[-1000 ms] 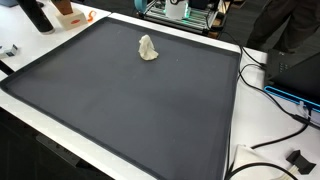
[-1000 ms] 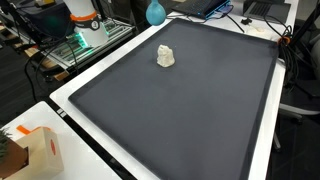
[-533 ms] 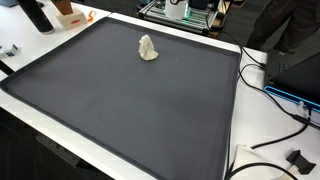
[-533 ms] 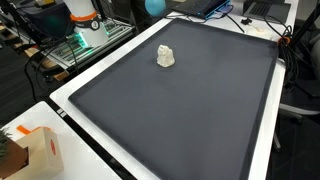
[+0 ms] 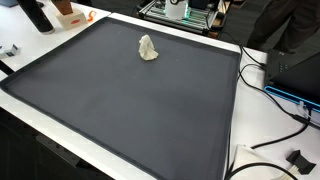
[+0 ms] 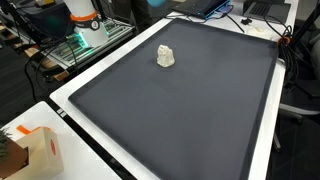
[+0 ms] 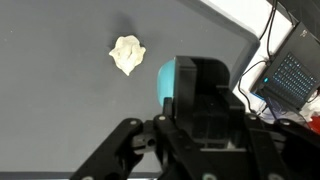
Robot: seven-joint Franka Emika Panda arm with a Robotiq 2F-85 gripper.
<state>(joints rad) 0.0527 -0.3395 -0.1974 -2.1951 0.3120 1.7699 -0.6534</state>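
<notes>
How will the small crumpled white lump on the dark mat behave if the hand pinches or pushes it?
The lump looks like crumpled paper or cloth, so it is probably light and squashes easily. Its uneven, creased shape suggests no rolling; on the flat mat a push would likely just slide it.

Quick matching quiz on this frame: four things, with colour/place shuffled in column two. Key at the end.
Column one:
1. crumpled wad
2. mat
3. small box
4. laptop

Column two:
A. dark grey, covers most of the white table
B. open, keyboard showing, beyond the mat's edge next to the cables
C. off-white, lying alone on the mat
D. pale with orange, standing off the mat at a table corner

Pairs: 1-C, 2-A, 3-D, 4-B
</notes>
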